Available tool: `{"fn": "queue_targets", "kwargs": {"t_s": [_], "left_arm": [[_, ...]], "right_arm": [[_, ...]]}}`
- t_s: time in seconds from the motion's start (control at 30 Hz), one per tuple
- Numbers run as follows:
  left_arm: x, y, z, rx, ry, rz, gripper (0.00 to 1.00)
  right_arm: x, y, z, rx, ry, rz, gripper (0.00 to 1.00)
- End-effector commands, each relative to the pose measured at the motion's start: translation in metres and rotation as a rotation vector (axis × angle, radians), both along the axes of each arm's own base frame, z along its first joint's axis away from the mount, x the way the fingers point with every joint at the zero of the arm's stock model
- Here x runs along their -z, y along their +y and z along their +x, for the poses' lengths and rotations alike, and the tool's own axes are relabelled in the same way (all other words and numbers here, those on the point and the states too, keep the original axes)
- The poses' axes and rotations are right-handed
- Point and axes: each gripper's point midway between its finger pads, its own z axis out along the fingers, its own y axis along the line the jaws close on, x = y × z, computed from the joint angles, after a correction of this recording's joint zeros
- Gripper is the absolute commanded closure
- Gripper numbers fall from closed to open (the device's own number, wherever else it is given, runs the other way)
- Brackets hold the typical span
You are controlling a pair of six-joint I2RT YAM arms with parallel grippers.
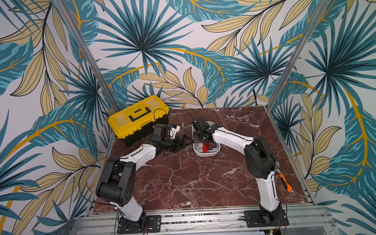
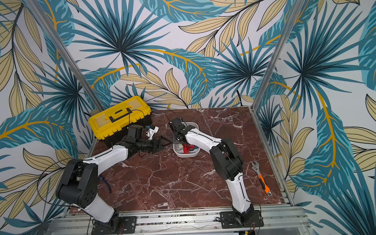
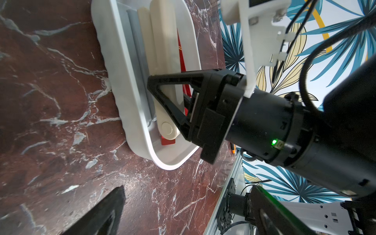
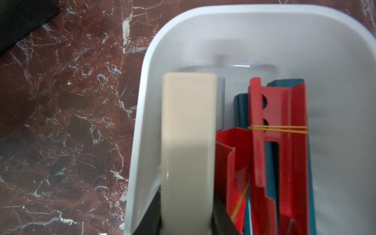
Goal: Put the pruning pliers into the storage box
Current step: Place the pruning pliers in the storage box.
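**Beige pliers going into the box, with the job looking nearly done**

Nearest the robot's base, an orange-handled wrench (image 2: pixel 261 180) is lying by the right edge of the desk (image 1: pixel 196 183), well apart from the work and playing no part in it. Only one pair of what look like pliers, blue-handled, is showing loose on the desk, by the left arm, so the task is probably close to finished.

Further in, the storage box (image 1: pixel 206 154) is sitting with one short end toward the robot. The right pincer (image 4: pixel 188 221) is reaching over it, clamped tight on the beige pliers (image 4: pixel 188 132). It is holding them parallel to the long walls so that they are fitting into the free lane along one side. Beside them the red pliers (image 4: pixel 284 114), bound with a rubber band (image 4: pixel 278 128), are already lying inside with the teal pliers (image 4: pixel 240 109) and the grey pliers (image 3: pixel 135 50). Whether the beige pair is resting on the box floor cannot be told.

The left pincer (image 1: pixel 184 144) is hovering just beside the box's left wall, jaws spread wide and holding nothing. It is probably staying clear, or waiting to steady the box.

Farthest back, the yellow toolbox (image 1: pixel 139 118) is standing shut at the left rear corner.
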Motion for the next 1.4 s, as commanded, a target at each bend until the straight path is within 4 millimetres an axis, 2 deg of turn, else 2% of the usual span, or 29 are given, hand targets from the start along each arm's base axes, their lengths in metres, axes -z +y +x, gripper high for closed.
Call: {"fn": "queue_targets", "kwargs": {"t_s": [0.0,0.27,0.57,0.67,0.77,1.17,1.37], "left_arm": [[0.001,0.002,0.000,0.001,-0.007,-0.012,0.00],[0.001,0.001,0.000,0.002,-0.004,-0.015,0.00],[0.001,0.001,0.001,0.001,-0.003,-0.017,0.00],[0.000,0.001,0.000,0.002,-0.003,-0.018,0.00],[0.000,0.001,0.000,0.004,-0.002,-0.018,0.00],[0.001,0.002,-0.001,0.000,0.001,-0.016,0.00],[0.001,0.002,-0.002,-0.002,0.000,-0.016,0.00]], "right_arm": [[0.019,0.001,0.002,0.012,0.028,-0.014,1.00],[0.028,0.008,0.006,0.003,0.049,-0.004,1.00],[0.030,0.004,0.004,0.009,0.051,-0.013,1.00],[0.028,0.003,0.004,0.013,0.047,-0.014,0.79],[0.025,0.002,0.004,0.014,0.044,-0.015,0.69],[0.011,0.002,0.004,0.004,0.022,-0.012,0.58],[-0.003,-0.001,0.004,0.004,-0.001,-0.020,0.57]]}}
